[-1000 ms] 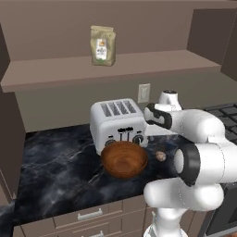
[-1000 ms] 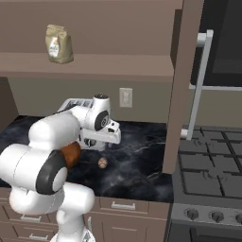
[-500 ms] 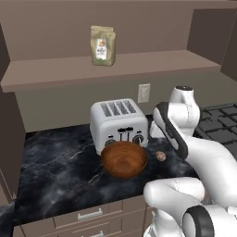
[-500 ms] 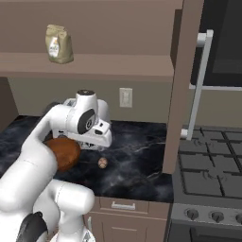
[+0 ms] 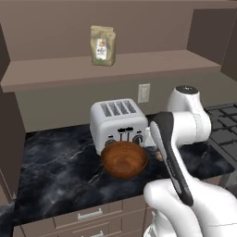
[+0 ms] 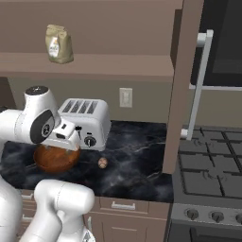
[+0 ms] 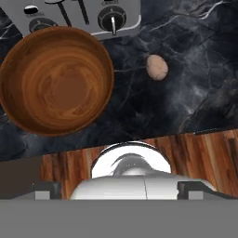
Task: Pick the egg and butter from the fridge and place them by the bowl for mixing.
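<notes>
Claw [image 6: 71, 137] in the right base view is in sight beside the wrist, well above the counter, on the robot's side of the bowl [image 6: 56, 158]; its jaws stand wide apart and hold nothing. The egg [image 6: 102, 163] lies below it, beside the bowl. In the hand view, the egg [image 7: 157, 67] rests on the counter [image 7: 186, 93] near the bowl [image 7: 56, 86]. Egg step looks done; next comes returning to the fridge for the butter.

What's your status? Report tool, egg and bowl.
Tool open, holding nothing. Egg on the counter beside the bowl, not touching it. Toaster just behind the bowl.
</notes>
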Controlling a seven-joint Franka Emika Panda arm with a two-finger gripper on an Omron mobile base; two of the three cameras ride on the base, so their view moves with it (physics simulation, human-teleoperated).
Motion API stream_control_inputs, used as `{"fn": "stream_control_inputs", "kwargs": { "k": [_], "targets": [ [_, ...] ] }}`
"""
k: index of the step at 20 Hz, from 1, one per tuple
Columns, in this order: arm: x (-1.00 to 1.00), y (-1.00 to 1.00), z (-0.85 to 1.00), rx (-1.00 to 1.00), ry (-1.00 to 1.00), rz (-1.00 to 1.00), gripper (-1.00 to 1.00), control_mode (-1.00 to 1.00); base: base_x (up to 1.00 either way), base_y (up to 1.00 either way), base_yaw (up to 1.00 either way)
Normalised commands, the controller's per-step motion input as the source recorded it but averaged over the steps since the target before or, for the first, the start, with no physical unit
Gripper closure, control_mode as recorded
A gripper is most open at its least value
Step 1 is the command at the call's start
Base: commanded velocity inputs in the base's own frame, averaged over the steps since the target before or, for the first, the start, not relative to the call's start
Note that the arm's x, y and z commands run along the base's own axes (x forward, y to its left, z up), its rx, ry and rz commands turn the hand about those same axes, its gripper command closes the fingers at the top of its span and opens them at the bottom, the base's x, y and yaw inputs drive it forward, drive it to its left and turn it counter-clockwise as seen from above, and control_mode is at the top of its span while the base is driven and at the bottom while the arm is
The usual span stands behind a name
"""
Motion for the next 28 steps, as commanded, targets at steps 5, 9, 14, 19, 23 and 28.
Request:
{"fn": "stream_control_inputs", "kwargs": {
  "k": [5, 9, 14, 19, 23, 28],
  "targets": [
    [-0.45, 0.11, 0.86, 0.00, 0.00, 0.01, -1.00, -1.00, 0.00, 0.00, 0.00],
    [-0.29, -0.05, 0.61, 0.00, 0.00, 0.00, -1.00, -1.00, 0.00, 0.00, 0.00],
    [-0.40, -0.10, 0.24, 0.00, 0.00, 0.01, -1.00, -1.00, 0.00, 0.00, 0.00],
    [-0.38, -0.05, 0.00, 0.00, 0.00, 0.06, -1.00, -1.00, 0.00, 0.00, 0.00],
    [-0.31, -0.03, 0.00, 0.00, 0.00, 0.10, -1.00, -1.00, 0.00, 0.00, 0.00],
    [-0.03, 0.00, 0.00, 0.00, 0.00, 0.05, -1.00, 1.00, -0.09, 0.00, 0.06]
  ]
}}
